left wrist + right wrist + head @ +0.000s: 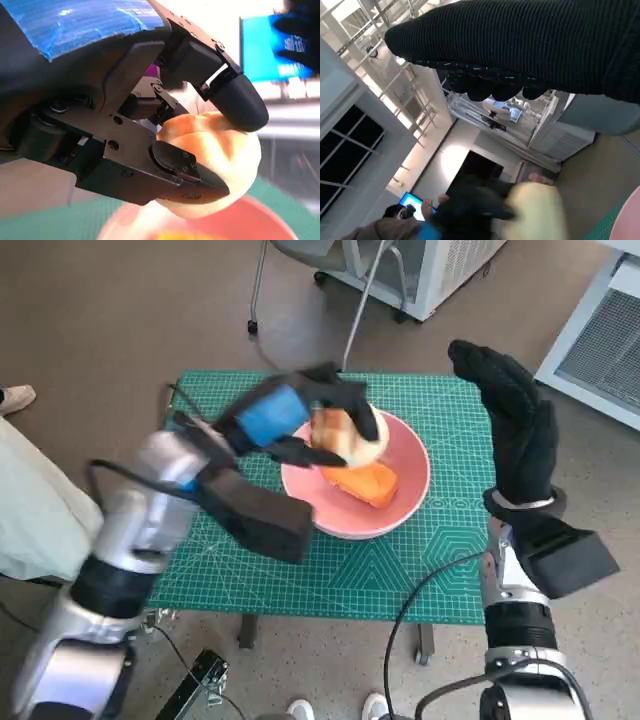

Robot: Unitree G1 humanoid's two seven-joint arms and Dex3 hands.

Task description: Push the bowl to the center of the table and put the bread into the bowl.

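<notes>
The pink bowl sits near the middle of the green mat, a little right of centre. An orange piece of bread lies inside it. My left hand holds a pale round bread roll just above the bowl's far left rim; in the left wrist view the black fingers clamp the roll over the pink bowl. My right hand is raised flat at the table's right edge, fingers together, holding nothing. The right wrist view shows the glove and a blurred roll.
The green cutting mat covers the small table. A chair base and white cabinets stand beyond the far edge. A person's foot shows at the left, shoes at the near edge. Cables hang near my right forearm.
</notes>
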